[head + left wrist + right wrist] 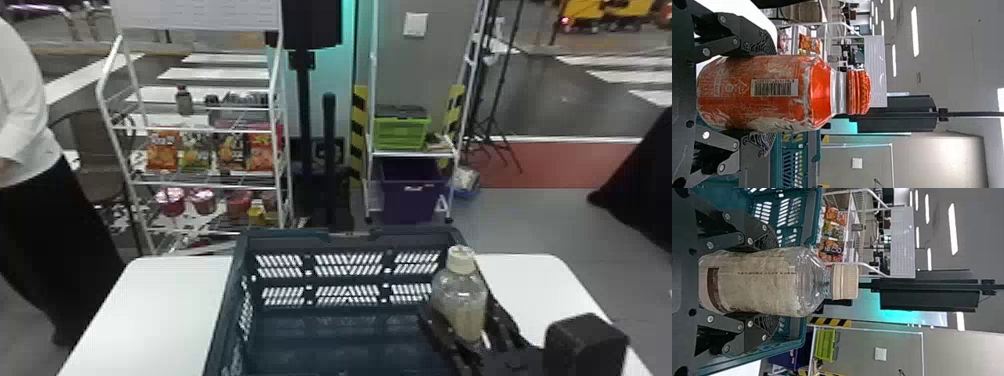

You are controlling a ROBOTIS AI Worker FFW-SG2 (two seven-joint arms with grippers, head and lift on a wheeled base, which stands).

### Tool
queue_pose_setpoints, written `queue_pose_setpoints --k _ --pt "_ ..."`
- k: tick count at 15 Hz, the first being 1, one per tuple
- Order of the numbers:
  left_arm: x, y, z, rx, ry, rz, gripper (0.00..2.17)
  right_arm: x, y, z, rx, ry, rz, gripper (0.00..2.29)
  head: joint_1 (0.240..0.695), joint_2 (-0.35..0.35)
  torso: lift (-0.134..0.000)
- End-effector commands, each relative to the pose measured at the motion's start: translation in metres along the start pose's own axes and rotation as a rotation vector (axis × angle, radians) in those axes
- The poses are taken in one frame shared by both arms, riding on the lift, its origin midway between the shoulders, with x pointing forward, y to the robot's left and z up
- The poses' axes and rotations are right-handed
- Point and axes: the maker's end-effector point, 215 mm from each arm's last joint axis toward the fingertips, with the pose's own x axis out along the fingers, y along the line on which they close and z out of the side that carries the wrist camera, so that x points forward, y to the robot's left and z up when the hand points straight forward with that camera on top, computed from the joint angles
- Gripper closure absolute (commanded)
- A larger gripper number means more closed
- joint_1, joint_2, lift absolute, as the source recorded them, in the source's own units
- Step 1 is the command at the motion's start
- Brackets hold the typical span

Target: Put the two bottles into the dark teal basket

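White table (145,310), w/ dark teal basket (350,241) standing on it; indoor bkgd. Going L to R: L gripper (762,94) near the basket, its fingers clamped on opp. sides of an orange-red plastic bottle (766,92) w/ matching ribbed cap, held upright. That bottle is outside the basket; exact gap btwn the two, can't tell. Behind & L of the basket, white wire rack (125,178) w/ chip bags (195,150) on one shelf & lidded cups (171,200) on the shelf below. Behind the basket's R half, second white rack (412,154) w/ lime-green crate (401,133) above dk purple bin (410,200). R gripper (457,322) is at the basket's R side, by the R rim, fingers clamped on a clear-shouldered plastic bottle (461,290) w/ cream cap, approx. upright, cap above the fingers.
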Motion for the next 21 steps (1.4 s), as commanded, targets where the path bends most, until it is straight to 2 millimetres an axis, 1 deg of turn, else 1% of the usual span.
queue_pose_setpoints --k 1,2,3,4,5,6,7,8,12,13,14,16,21 --pt "-0.001 -0.001 -0.003 0.003 0.006 0.000 2.15 0.028 0.000 -0.009 0.004 0.069 0.007 1.95 0.499 0.000 0.000" --pt "-0.001 -0.001 -0.004 0.007 0.011 0.000 2.15 0.038 -0.001 -0.007 -0.004 0.074 0.007 1.95 0.499 0.000 0.000" --pt "-0.001 -0.002 -0.006 0.006 0.017 0.002 2.15 0.049 -0.001 -0.012 -0.008 0.108 0.008 1.95 0.499 0.000 0.000" --pt "-0.001 -0.002 -0.006 0.008 0.018 0.005 2.15 0.059 0.001 -0.011 -0.016 0.127 0.013 1.95 0.499 0.000 0.000" --pt "-0.001 -0.002 -0.008 0.010 0.021 0.004 2.15 0.066 0.001 -0.021 -0.021 0.168 0.014 1.95 0.499 0.000 0.000" --pt "-0.001 -0.007 -0.015 0.015 0.043 -0.001 2.15 0.071 -0.002 -0.031 -0.020 0.210 0.009 1.95 0.499 0.000 0.000" --pt "0.000 -0.011 -0.020 0.018 0.057 -0.008 2.15 0.078 -0.001 -0.041 -0.020 0.248 0.014 1.95 0.499 0.000 0.000" --pt "0.002 -0.011 -0.021 0.019 0.060 -0.003 2.15 0.083 0.002 -0.049 -0.024 0.274 0.020 1.95 0.499 0.000 0.000" --pt "0.008 -0.016 -0.028 0.031 0.083 -0.004 2.15 0.110 0.009 -0.068 -0.051 0.342 0.040 1.95 0.499 0.000 0.000" --pt "0.009 -0.017 -0.029 0.031 0.084 -0.005 2.15 0.116 0.009 -0.070 -0.058 0.355 0.041 1.95 0.499 0.000 0.000" --pt "0.010 -0.017 -0.034 0.039 0.100 -0.004 2.15 0.121 0.011 -0.073 -0.067 0.365 0.046 1.95 0.499 0.000 0.000" --pt "0.012 -0.016 -0.036 0.043 0.106 0.001 2.15 0.126 0.014 -0.074 -0.078 0.381 0.051 1.94 0.499 0.000 0.000" --pt "0.017 -0.018 -0.035 0.038 0.103 0.002 2.15 0.124 0.014 -0.086 -0.076 0.466 0.049 1.93 0.499 0.000 0.000"
